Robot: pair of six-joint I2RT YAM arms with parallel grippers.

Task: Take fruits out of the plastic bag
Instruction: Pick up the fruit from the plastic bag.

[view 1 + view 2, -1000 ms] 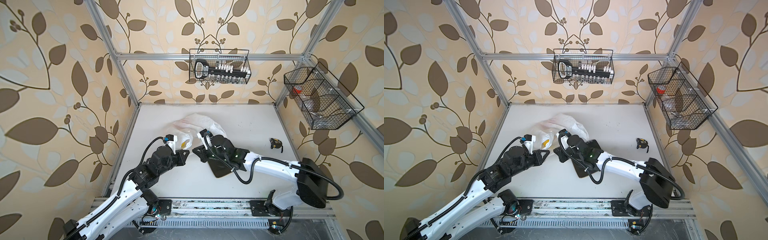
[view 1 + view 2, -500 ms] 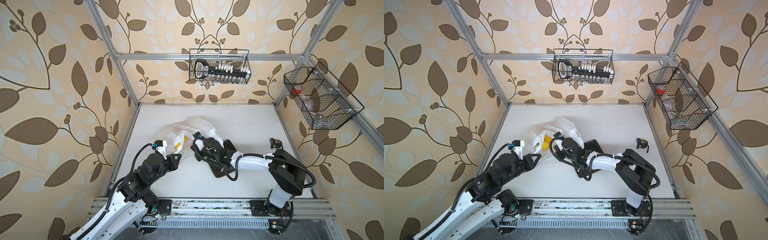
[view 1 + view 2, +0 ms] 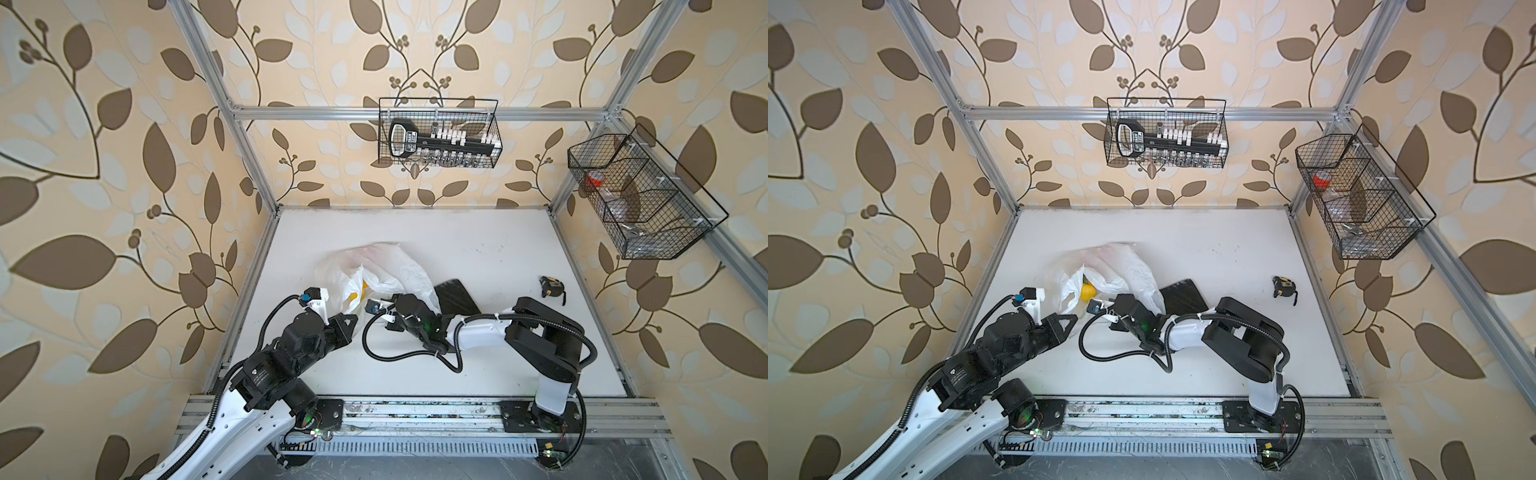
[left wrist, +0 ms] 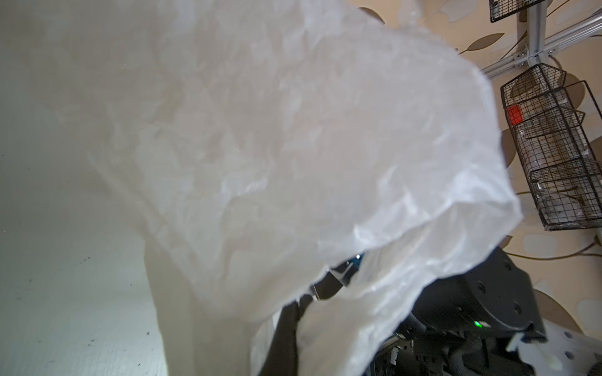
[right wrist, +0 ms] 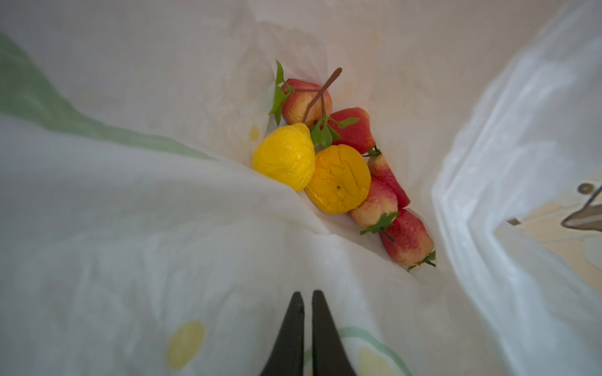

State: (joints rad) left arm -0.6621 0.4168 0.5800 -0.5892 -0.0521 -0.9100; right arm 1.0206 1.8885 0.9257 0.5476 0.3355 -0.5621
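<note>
The plastic bag point(image 3: 386, 266) point(image 3: 1121, 266) lies crumpled, left of the table's middle, with its mouth toward the arms. My left gripper point(image 3: 352, 321) is shut on the bag's near edge. In the left wrist view the film point(image 4: 260, 146) drapes over one dark finger point(image 4: 286, 332). My right gripper point(image 5: 306, 294) points into the mouth, its fingers together but for a slit, holding nothing. Deeper inside lie the fruits: two yellow ones point(image 5: 283, 156) point(image 5: 338, 179) and several red ones point(image 5: 353, 130) point(image 5: 407, 237). A top view shows one yellow fruit point(image 3: 1087, 291).
A black tray point(image 3: 455, 297) lies half under the bag's right side, behind the right arm point(image 3: 478, 332). A small tape measure point(image 3: 552, 286) sits far right. Wire baskets hang on the back wall point(image 3: 440, 133) and the right wall point(image 3: 640, 199).
The left arm drew back toward the front left and the bag came with it. The right arm folded off the tray and its gripper now faces into the bag's opened mouth.
</note>
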